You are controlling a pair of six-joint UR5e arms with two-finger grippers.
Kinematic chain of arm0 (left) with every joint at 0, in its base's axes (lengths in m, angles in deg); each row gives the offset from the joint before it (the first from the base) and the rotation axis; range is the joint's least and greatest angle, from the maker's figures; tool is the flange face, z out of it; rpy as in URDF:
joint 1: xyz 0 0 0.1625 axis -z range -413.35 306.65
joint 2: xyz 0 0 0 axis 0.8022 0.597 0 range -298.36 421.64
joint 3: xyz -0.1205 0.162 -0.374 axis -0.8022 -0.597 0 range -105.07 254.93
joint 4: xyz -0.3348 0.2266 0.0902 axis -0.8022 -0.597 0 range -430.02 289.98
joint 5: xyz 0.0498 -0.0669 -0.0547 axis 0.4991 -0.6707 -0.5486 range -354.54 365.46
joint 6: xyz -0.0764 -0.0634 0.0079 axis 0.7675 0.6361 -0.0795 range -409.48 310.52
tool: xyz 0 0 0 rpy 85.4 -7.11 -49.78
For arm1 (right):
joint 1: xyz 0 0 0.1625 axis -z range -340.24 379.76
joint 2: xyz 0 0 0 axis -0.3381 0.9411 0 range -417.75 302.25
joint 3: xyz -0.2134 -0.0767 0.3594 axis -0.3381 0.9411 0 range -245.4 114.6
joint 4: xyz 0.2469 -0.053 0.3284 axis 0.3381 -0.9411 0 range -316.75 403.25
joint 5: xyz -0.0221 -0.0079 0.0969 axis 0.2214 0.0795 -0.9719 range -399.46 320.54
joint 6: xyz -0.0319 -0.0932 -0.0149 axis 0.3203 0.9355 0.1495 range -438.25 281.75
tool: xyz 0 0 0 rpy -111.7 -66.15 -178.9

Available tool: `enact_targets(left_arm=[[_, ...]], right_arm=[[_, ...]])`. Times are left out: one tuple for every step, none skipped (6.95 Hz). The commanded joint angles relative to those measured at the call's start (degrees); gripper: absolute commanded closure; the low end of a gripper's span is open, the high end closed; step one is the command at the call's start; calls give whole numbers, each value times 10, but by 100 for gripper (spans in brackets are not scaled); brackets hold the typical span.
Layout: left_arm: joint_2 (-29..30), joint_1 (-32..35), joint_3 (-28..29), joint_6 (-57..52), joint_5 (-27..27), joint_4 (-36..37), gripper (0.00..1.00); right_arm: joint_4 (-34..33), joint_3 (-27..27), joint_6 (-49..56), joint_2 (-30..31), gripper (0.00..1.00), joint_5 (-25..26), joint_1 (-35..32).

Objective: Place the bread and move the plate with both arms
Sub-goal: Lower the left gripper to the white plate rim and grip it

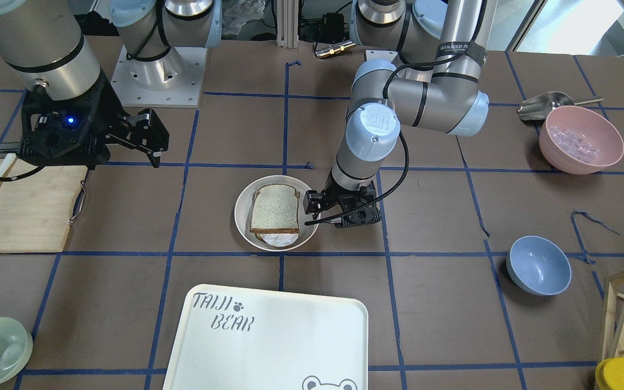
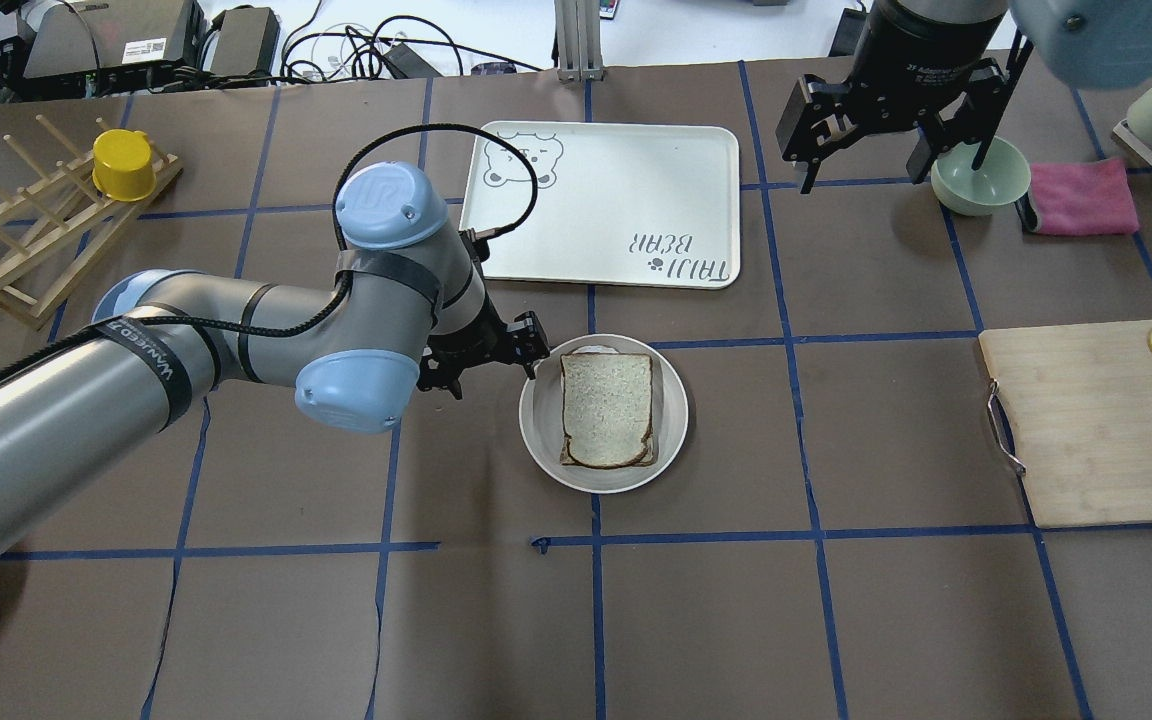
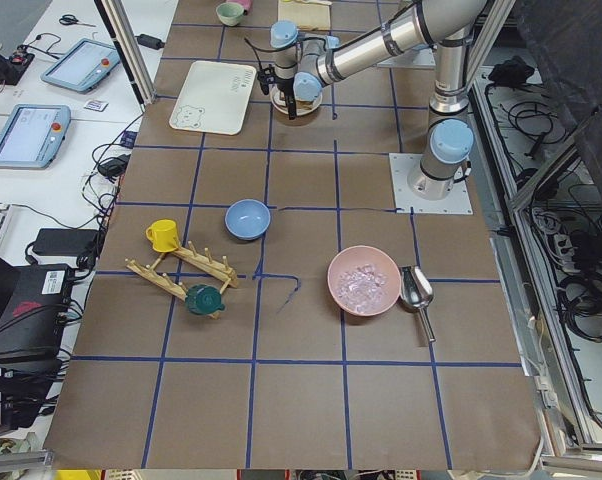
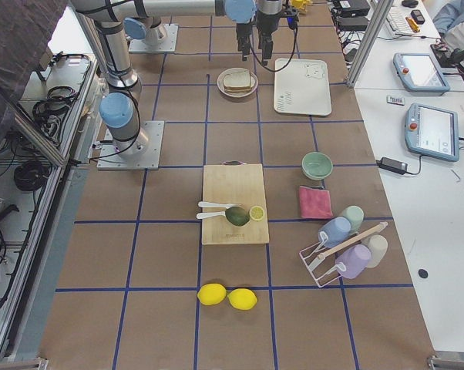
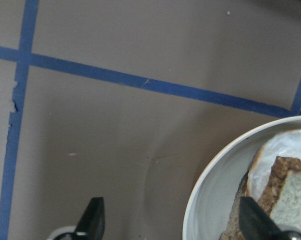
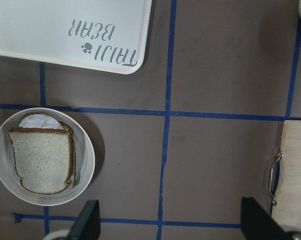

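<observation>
Cream-white and smooth, the round plate [image 2: 540,440] sits at the middle of the overhead frame. Its raised rim rings the bread [image 2: 607,408], a speckled, porous slice with a dark crust that lies flat inside. A whiter piece peeks from under the slice on the side nearer the glossy rectangular tray [image 2: 616,190].

The left claw [image 2: 486,362] hangs low at the plate's left edge in that frame. Its black fingers are apart and straddle the rim, clamped on nothing. The right claw [image 2: 864,172], at upper right, is high above the counter [image 2: 836,620] with its fingers spread wide and empty. One finger overlaps a pale green bowl [image 2: 986,185] in the frame.

Matte brown covering lines the counter, squared off by blue tape. A wooden cutting board [image 2: 1086,440] lies near the right edge. Cables and dark equipment crowd the top edge beyond the counter.
</observation>
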Motion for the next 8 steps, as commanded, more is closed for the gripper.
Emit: enact_targets(left_arm=[[29, 8, 0, -37, 0, 8, 27], [34, 12, 0, -68, 0, 14, 28], [40, 15, 0, -71, -10, 17, 31], [45, 15, 0, -91, -39, 16, 38], [47, 15, 0, -96, -40, 17, 55], [47, 15, 0, -94, -40, 16, 100], [48, 15, 2, -100, -38, 16, 100], [47, 16, 3, -101, -36, 17, 100]], right_arm=[[1, -1, 1, 0, 0, 0, 0], [1, -1, 3, -1, 0, 0, 1], [1, -1, 4, -1, 0, 0, 1], [1, -1, 3, -1, 0, 5, 1], [1, -4, 3, -1, 0, 6, 1], [0, -12, 3, 0, 0, 5, 1], [0, -15, 3, 0, 0, 5, 1], [-2, -15, 2, 0, 0, 6, 1]])
